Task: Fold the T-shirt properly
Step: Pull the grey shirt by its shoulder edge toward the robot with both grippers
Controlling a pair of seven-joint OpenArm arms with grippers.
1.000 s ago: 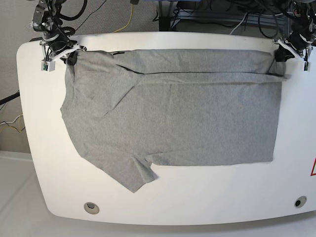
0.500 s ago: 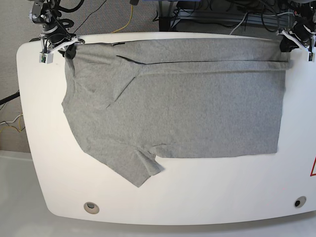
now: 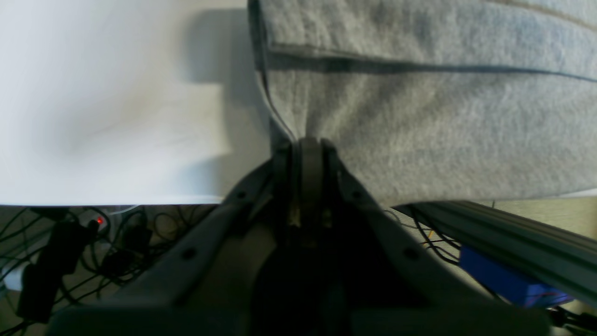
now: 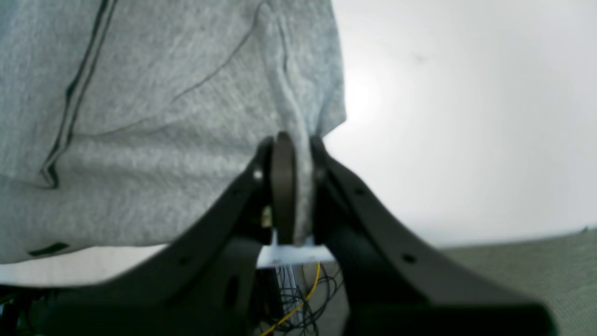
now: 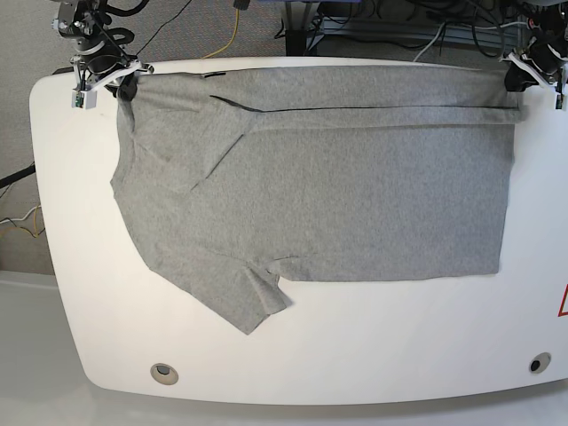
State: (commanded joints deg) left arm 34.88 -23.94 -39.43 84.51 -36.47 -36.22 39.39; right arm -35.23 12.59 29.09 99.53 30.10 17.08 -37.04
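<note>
The heather-grey T-shirt (image 5: 337, 186) lies spread over the white table (image 5: 373, 346), plain side up, with a fold line running across near its far edge. One sleeve (image 5: 248, 306) points toward the front left. My right gripper (image 5: 127, 86) is at the far left corner, shut on the shirt's cloth (image 4: 298, 140). At the far right corner my left gripper (image 5: 513, 80) is shut on the shirt's hem corner (image 3: 298, 126). Both pinch the far edge, which is pulled taut between them.
Cables (image 5: 426, 27) and a metal frame (image 3: 503, 233) lie behind the table's far edge. Two round holes (image 5: 164, 373) (image 5: 540, 362) sit near the front edge. A red triangle mark (image 5: 563, 302) is at the right rim.
Both grippers have drawn the shirt's far edge back toward the table's far rim and stretched it. The whole shirt slid slightly away from the front edge.
</note>
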